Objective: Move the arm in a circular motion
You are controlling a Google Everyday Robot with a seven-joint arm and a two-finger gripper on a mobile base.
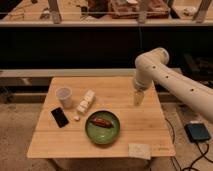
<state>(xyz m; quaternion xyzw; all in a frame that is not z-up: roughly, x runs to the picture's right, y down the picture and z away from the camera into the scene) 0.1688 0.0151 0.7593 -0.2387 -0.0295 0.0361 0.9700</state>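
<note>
The cream-white arm (172, 80) of thick tubular links with small dark dots reaches in from the right edge and bends at a rounded joint near the table's far right side. Its narrow pale tip, the gripper (138, 97), points down well above the wooden table (50, 142) near its right rear part. It holds nothing that I can see. The gripper is apart from all objects on the table.
On the table stand a clear plastic cup (63, 96), a row of white blocks (85, 103), a black phone (60, 117), a green bowl (102, 126) with a brown item in it, and a pale napkin (139, 150). A dark device (198, 132) with cables lies on the floor at right.
</note>
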